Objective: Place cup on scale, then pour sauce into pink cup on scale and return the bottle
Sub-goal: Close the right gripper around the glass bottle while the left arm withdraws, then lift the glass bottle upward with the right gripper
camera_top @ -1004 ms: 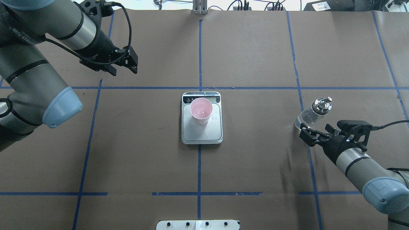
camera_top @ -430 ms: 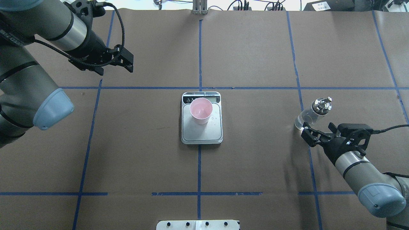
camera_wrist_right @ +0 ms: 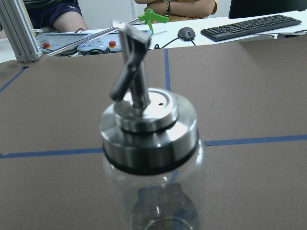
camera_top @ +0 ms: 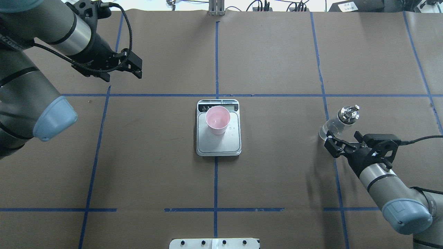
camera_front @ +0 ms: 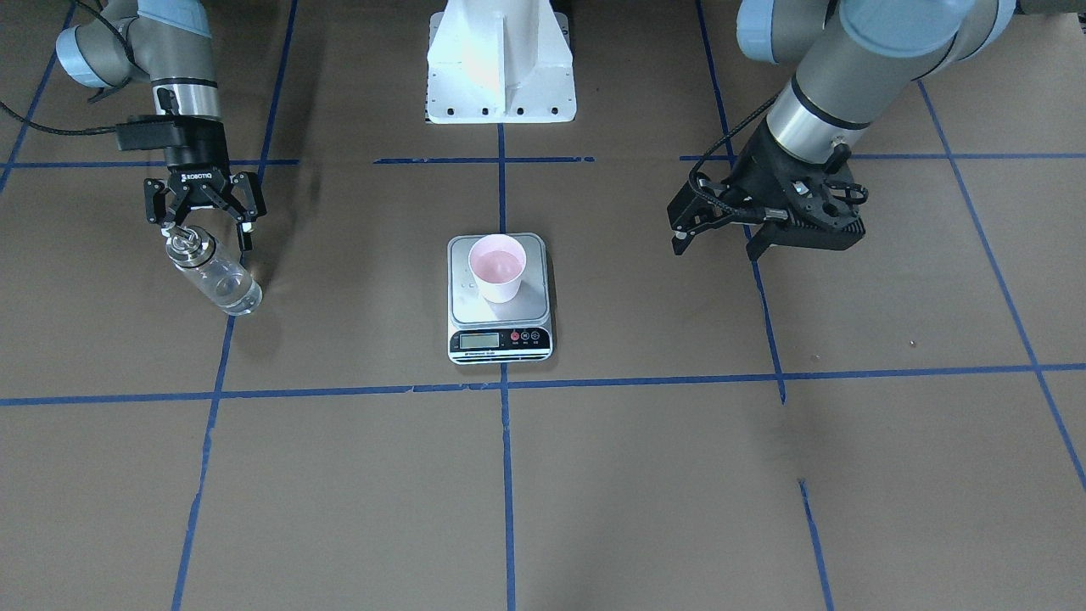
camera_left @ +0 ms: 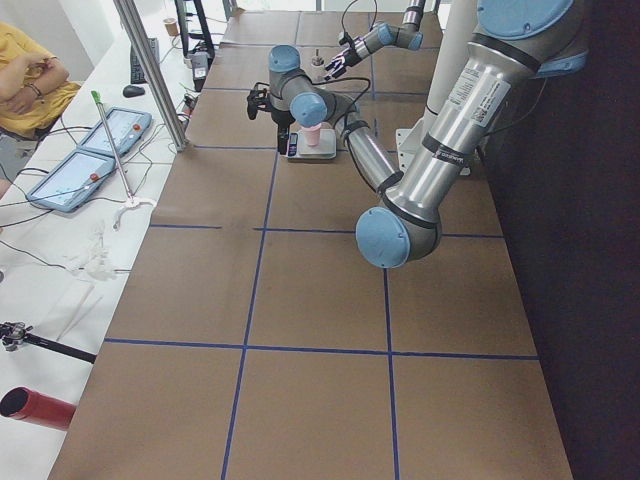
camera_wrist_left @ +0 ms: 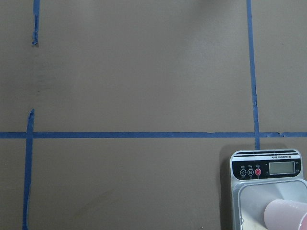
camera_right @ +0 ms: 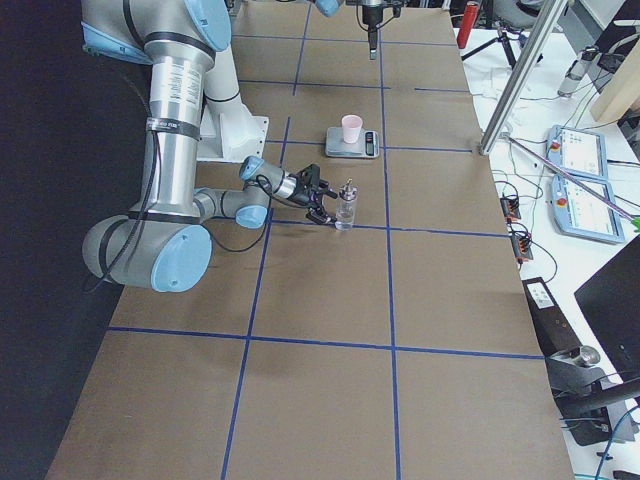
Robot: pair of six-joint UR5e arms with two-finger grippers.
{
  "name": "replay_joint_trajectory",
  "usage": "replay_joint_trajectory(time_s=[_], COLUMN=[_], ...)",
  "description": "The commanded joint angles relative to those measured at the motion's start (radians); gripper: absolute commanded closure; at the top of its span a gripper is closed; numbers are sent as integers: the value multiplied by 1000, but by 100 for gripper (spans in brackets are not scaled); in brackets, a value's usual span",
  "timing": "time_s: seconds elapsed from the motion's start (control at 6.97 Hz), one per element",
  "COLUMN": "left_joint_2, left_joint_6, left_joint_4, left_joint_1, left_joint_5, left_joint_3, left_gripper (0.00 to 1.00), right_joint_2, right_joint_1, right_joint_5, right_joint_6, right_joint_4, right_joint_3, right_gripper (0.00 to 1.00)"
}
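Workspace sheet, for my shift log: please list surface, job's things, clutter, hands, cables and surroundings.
Surface: brown paper with a blue tape grid.
Job's things: cup upright on the scale, toward its display end; bottle upright on the paper, on the robot's right.
Clutter: nothing seen.
Hands: right hand open, close up to the bottle, not shut on it; left hand open, empty, away from the scale.
Cables: left wrist cable and right wrist cable, both black, touching none of the job's things.
Surroundings: tablets, keyboard, a seated person.
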Motion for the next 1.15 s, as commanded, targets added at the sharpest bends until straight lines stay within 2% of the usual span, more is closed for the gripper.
replay_joint_trajectory(time_s=[0.0, 0.43, 1.0], left_joint_2=[3, 27, 35], left_joint_6=[0, 0, 0], left_joint_4=[2, 2, 2], left_joint_1=[-10, -10, -13], left_joint_5=[0, 0, 0], left_joint_3=[-14, -36, -44], left_gripper=[0, 0, 0], right_joint_2=[22, 25, 33], right_joint_1=[2, -6, -10], right_joint_5=[-42, -78, -77], right_joint_6=[0, -12, -18], right_joint_4=[5, 5, 9], right_joint_3=[-30, -44, -81], right_gripper=[0, 0, 0])
